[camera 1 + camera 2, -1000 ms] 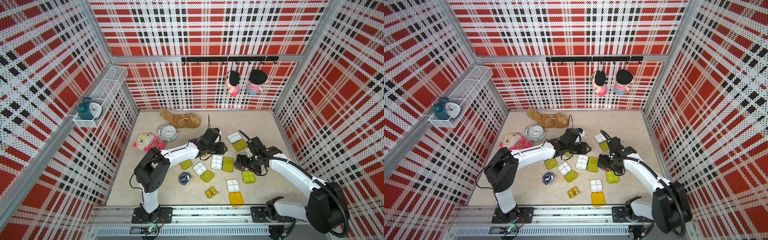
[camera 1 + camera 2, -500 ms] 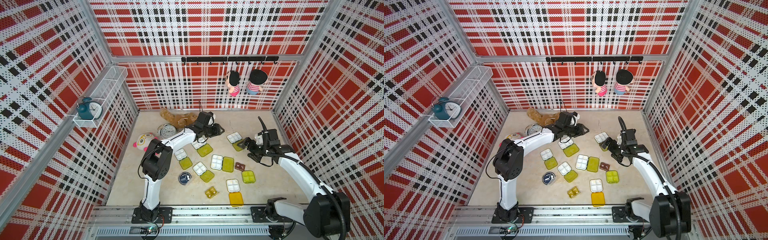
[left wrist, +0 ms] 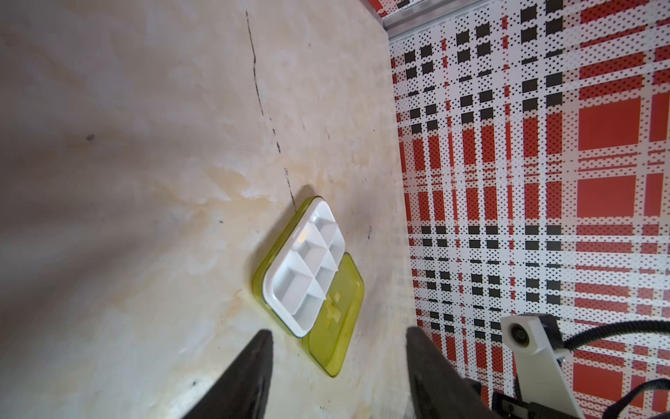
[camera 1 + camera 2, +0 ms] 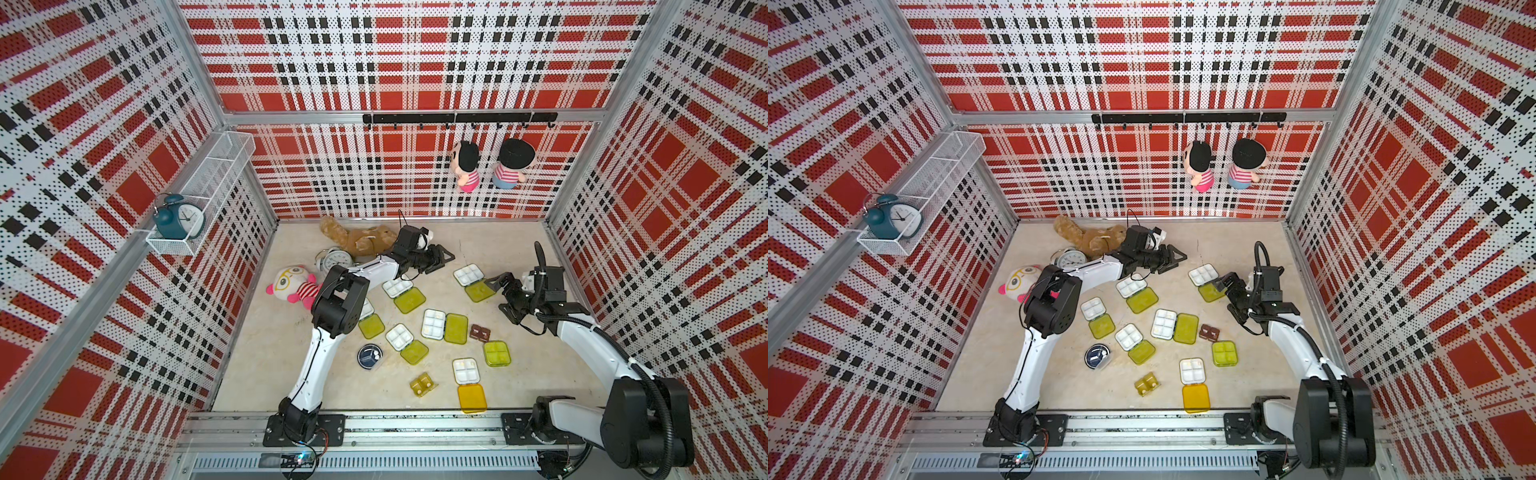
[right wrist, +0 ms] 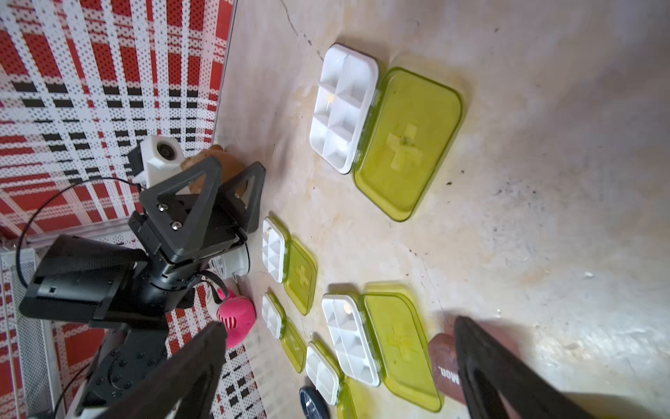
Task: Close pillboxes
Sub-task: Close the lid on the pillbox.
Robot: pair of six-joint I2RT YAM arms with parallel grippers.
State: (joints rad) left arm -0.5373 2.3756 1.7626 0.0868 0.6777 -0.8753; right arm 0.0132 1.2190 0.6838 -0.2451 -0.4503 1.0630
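Note:
Several pillboxes lie open on the beige table, white trays beside flat lime lids, such as the middle one (image 4: 433, 324) (image 4: 1163, 323). One lime pillbox (image 4: 496, 353) is closed. An orange-lidded pillbox (image 4: 472, 398), an amber one (image 4: 423, 384), a brown one (image 4: 480, 333) and a round navy one (image 4: 369, 356) sit nearer the front. My left gripper (image 4: 439, 257) (image 3: 339, 331) is open and empty, facing the far-right open pillbox (image 3: 304, 268). My right gripper (image 4: 500, 295) (image 5: 337, 324) is open and empty beside that same pillbox (image 4: 468, 275).
A brown plush bear (image 4: 357, 239), a round white alarm clock (image 4: 334, 259) and a pink-and-white plush (image 4: 293, 284) lie at the back left behind my left arm. The right wall (image 3: 544, 181) stands close to the far-right pillbox.
Both arms have drawn away from the middle pillboxes toward the far side of the table. The brown pillbox has come out from under my right gripper. Over the last half second they kept moving.

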